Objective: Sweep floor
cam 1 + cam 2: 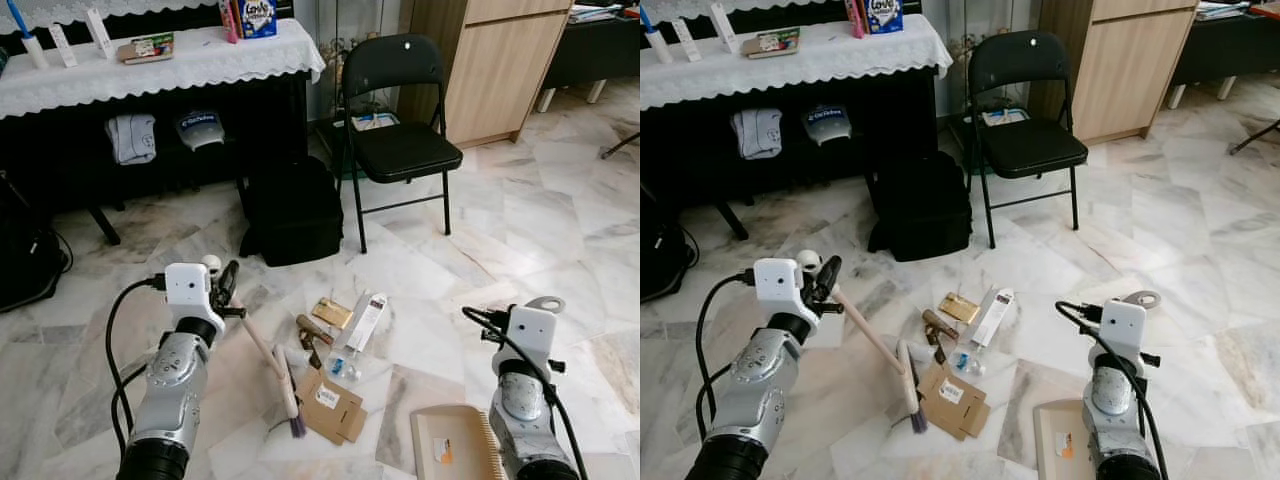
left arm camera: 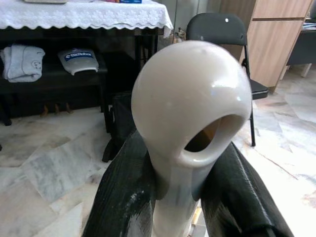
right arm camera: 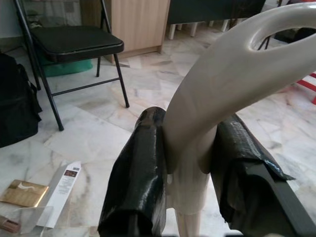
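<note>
Holding the cream plastic hand brush (image 1: 268, 358) by its looped handle end, the left gripper (image 1: 226, 285) has both black fingers clamped on the shaft. The brush's long axis slants down and away from this gripper toward the robot's right, ending with the bristle head on the marble floor (image 1: 520, 230).

Scattered litter lies just beyond the bristles, further to the right: a flattened brown cardboard box (image 1: 330, 405) touching or nearly touching the head, a white carton (image 1: 365, 320), a gold packet (image 1: 332, 312) and a small clear bottle (image 1: 340, 366).

The right gripper (image 3: 190, 163) is clamped on the cream dustpan handle (image 3: 232, 89), and the beige dustpan (image 1: 455, 445) rests low on the floor near the litter's right side.

Judgement: the litter sits between brush and pan, so a rightward stroke is called for.
</note>
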`<state>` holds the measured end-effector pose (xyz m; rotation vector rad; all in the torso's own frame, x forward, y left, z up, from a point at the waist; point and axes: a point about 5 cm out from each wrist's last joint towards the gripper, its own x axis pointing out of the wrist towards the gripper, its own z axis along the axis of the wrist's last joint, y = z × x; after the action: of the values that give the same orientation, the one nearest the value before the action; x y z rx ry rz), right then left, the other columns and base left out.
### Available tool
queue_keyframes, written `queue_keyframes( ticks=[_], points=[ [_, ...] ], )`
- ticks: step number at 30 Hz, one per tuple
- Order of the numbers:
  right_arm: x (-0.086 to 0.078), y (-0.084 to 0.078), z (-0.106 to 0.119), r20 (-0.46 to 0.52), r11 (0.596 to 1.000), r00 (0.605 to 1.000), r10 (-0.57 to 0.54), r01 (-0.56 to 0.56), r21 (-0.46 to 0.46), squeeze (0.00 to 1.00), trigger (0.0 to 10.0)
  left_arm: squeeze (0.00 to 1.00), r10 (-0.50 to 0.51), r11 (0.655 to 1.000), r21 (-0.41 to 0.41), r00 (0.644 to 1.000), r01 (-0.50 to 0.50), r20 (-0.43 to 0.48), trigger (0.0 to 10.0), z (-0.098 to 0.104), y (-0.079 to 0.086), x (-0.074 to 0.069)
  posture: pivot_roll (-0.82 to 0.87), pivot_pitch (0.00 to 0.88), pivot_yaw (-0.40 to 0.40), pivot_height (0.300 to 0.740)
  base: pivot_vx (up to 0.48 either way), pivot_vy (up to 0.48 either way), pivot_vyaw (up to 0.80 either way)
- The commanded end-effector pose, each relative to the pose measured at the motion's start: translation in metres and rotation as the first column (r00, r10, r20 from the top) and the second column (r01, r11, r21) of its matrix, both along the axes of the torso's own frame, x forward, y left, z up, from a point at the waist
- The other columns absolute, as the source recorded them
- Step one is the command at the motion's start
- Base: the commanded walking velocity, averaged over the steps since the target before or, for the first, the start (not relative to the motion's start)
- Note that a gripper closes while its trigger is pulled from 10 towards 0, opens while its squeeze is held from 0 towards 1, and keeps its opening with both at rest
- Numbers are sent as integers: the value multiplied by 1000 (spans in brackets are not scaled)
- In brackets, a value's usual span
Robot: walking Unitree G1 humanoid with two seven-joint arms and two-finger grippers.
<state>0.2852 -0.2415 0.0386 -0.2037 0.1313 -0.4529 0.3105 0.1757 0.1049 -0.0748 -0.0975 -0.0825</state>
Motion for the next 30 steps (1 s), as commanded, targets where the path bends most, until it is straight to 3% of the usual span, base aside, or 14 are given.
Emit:
queue_keyframes(
  ticks=[1,12,24,30],
  points=[
    [4,10,-1,7,999,999,33,-33,35,0,10000,0,14,1000,-3,996,-14,91,10000,21,5,3,-92,18,63,740,0,0,0],
    [4,11,-1,1,999,999,47,-47,26,0,10000,0,17,1000,-17,991,-15,135,10000,32,5,6,-91,19,61,740,0,0,0],
    [2,10,-4,-14,998,999,48,-47,30,0,10000,0,24,999,-35,992,-19,127,10000,27,5,3,-97,24,57,740,0,0,0],
    [-5,6,-16,-104,1000,995,7,-7,8,0,10000,0,-5,1000,-29,997,7,76,10000,17,0,0,-96,28,56,740,0,0,0]
  ],
)
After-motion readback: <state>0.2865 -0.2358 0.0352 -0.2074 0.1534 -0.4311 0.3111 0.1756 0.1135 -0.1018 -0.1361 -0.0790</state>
